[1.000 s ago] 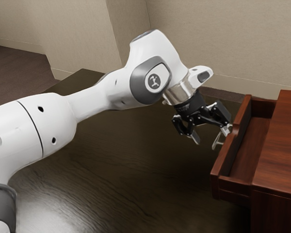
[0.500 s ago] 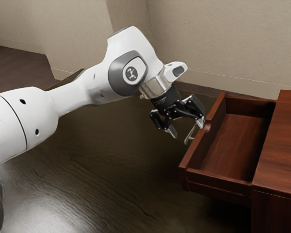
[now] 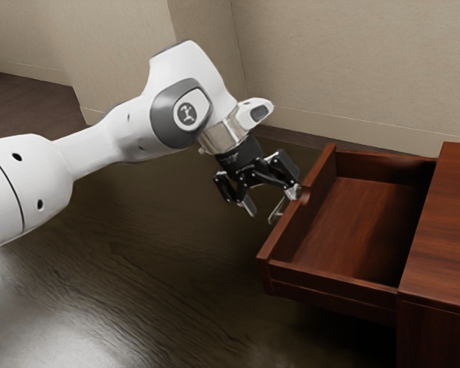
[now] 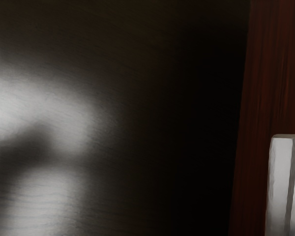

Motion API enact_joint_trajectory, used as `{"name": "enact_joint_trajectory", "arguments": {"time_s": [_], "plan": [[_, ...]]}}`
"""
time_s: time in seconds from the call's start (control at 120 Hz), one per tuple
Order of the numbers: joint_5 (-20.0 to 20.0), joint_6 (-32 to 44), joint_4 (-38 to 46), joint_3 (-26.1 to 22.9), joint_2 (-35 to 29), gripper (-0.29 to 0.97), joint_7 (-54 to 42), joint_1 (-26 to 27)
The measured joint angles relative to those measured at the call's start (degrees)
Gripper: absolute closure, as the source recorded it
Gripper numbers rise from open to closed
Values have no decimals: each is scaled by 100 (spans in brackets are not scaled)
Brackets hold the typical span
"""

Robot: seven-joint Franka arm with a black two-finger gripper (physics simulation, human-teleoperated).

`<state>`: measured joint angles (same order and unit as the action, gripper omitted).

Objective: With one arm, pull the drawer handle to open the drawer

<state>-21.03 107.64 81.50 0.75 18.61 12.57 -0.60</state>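
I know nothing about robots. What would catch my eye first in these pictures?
First, the big white arm stretching in from the exterior view's left over a dark wooden table. Its black gripper, fingers apart, sits at the silver handle on the front of a reddish wooden drawer. The drawer stands well open, out of the cabinet at the exterior view's right.

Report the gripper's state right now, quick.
Black two-finger gripper: open, fingers spread with the silver metal drawer handle between them, hooked rather than clamped.
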Motion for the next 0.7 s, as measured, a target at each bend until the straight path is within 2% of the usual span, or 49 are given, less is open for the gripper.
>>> {"name": "enact_joint_trajectory", "arguments": {"time_s": [0.333,0.525,0.567,0.7], "plan": [[49,-20,-4,-5,-102,0,-209,-58],[67,-91,-31,-2,-452,0,-289,-77],[205,-199,-53,-14,-630,0,-302,-67],[1134,-941,-706,-339,-1179,0,-439,202]]}}
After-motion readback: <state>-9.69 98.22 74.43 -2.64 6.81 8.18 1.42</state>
